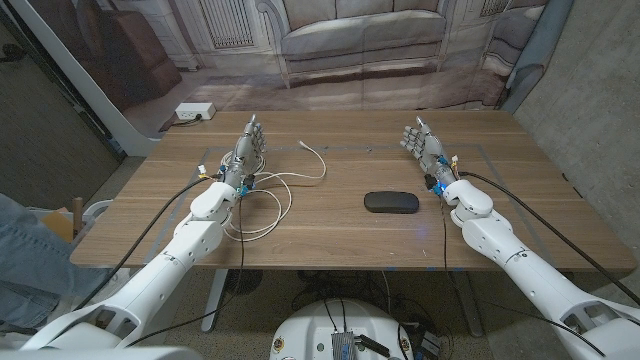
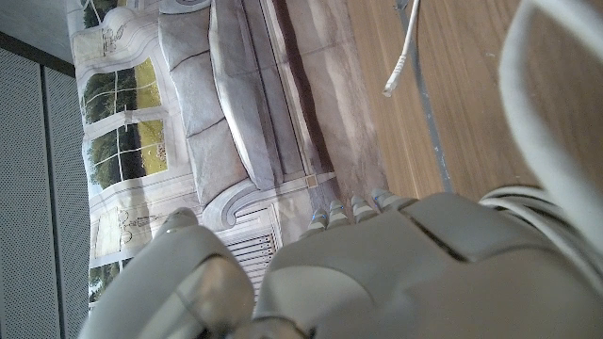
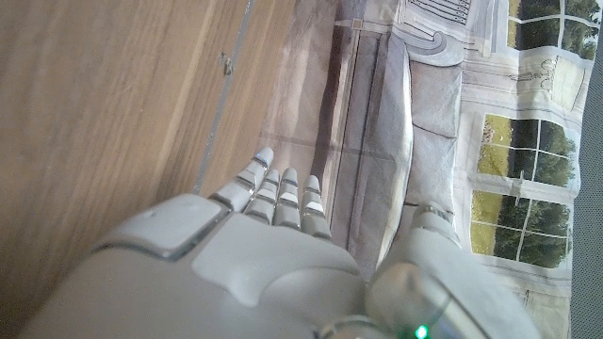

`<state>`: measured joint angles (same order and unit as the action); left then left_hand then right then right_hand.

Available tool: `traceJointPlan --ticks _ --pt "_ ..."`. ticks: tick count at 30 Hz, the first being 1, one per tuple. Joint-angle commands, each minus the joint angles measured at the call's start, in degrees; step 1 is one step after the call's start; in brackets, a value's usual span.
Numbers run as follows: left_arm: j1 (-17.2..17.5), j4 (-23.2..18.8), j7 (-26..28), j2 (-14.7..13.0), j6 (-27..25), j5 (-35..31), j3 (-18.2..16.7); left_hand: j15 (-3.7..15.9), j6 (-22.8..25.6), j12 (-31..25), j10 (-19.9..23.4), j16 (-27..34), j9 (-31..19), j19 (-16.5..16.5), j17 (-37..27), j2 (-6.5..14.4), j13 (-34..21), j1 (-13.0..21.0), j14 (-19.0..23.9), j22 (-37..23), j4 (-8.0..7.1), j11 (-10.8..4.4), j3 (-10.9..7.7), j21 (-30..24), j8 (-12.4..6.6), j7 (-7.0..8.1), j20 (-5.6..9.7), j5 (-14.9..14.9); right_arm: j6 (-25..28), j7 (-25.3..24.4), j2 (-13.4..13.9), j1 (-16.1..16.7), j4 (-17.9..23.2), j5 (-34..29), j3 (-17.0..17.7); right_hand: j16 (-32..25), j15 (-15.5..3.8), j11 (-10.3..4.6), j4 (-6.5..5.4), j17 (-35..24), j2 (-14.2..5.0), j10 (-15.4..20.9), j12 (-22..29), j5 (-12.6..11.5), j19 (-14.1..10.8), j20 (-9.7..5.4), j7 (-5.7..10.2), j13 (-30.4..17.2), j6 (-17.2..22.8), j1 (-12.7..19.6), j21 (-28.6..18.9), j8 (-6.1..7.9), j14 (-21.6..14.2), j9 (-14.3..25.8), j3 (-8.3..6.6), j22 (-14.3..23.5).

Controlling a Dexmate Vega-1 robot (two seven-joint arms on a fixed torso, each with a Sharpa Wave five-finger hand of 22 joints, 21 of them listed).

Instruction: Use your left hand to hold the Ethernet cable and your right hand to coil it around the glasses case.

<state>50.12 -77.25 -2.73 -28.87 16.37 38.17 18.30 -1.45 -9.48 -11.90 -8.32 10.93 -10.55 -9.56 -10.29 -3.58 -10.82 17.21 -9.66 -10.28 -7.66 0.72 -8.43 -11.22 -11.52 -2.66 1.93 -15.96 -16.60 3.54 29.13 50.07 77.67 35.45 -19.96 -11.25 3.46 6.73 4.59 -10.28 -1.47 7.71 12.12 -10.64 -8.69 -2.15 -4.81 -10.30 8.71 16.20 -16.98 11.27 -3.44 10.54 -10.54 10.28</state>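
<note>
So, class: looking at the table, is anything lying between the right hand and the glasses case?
Nothing visible. The case lies on bare wood just inward of the right hand. The cable is loose beside the left hand, away from that path.

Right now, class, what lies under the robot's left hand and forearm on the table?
Loops of the white Ethernet cable lie under and beside the left hand. The arm covers part of the loops, so where they cross cannot be seen.
</note>
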Motion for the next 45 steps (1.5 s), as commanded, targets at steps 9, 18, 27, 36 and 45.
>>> traceJointPlan --ticks 9,18,27,36,45 --pt "1.08 -4.12 3.73 -1.8 -2.22 -3.9 -0.15 -0.3 6.0 -1.65 6.04 1.38 -0.09 4.47 -0.18 1.34 0.05 2.73 6.17 -0.4 1.54 -0.02 -0.27 -2.48 -1.68 -0.44 0.03 -0.63 -2.87 -2.04 4.2 6.59 9.5 -3.43 0.98 -0.2 -0.29 -0.15 0.51 -0.18 -0.37 0.9 0.69 -0.35 -0.8 -0.07 -0.13 -0.24 0.78 1.01 -0.08 0.33 -0.9 0.17 -0.4 0.24" --pt "1.76 -5.0 4.99 -2.22 -1.86 -5.72 0.33 0.01 9.57 -2.15 9.07 1.69 -0.09 6.89 -0.19 1.6 0.06 3.8 9.02 -0.37 2.12 -0.02 -0.14 -3.0 -2.32 -0.74 0.14 -0.65 -6.21 -4.41 5.88 10.25 13.78 -6.5 1.15 -0.16 -0.69 -0.46 0.82 -0.13 -0.49 1.63 0.88 -0.38 -1.02 -0.05 0.12 -0.25 1.47 1.44 0.08 0.51 -1.28 0.18 -0.55 0.24" --pt "2.32 -4.42 8.61 -0.05 3.09 -8.24 0.02 0.27 13.12 -2.63 12.55 2.03 -0.1 9.9 -0.24 1.88 0.05 4.85 12.39 -0.43 2.65 0.09 0.04 -3.67 -2.79 -0.64 -0.18 -0.58 -7.89 -7.82 8.27 14.17 18.01 -9.0 2.21 -0.07 -1.11 -0.74 1.18 -0.08 -0.64 2.04 0.94 -0.44 -1.17 -0.15 0.44 -0.25 1.84 1.97 0.29 0.54 -1.54 0.19 -0.73 0.23" --pt "2.55 -7.09 9.29 -1.07 0.67 -8.72 0.56 1.13 18.09 -3.29 17.95 2.54 -0.11 15.15 -0.23 2.82 0.04 6.97 17.59 -0.48 3.59 -0.51 -0.22 -4.98 -3.35 -0.11 -0.2 -0.57 -9.21 -9.14 10.43 17.48 19.64 -9.45 3.59 -0.96 -2.87 -1.99 2.03 -0.13 -0.73 5.41 1.7 -0.44 -6.25 -1.61 1.4 -0.25 3.92 2.96 -0.59 0.82 -6.4 0.22 -0.94 0.24" --pt "1.83 -9.66 9.74 -2.57 -3.65 -10.02 1.91 0.79 17.94 -2.46 17.11 1.55 -0.12 13.47 -0.24 3.1 0.02 7.48 16.32 -0.47 3.79 0.21 -0.24 -4.06 -2.8 -0.19 -0.56 -0.43 -10.26 -11.61 12.7 19.93 20.76 -13.74 4.43 -0.7 -3.06 -1.78 2.24 -0.11 -0.87 5.88 1.74 -0.47 -6.26 -1.55 1.45 -0.26 4.64 3.34 -0.37 0.96 -6.43 0.23 -1.1 0.24"
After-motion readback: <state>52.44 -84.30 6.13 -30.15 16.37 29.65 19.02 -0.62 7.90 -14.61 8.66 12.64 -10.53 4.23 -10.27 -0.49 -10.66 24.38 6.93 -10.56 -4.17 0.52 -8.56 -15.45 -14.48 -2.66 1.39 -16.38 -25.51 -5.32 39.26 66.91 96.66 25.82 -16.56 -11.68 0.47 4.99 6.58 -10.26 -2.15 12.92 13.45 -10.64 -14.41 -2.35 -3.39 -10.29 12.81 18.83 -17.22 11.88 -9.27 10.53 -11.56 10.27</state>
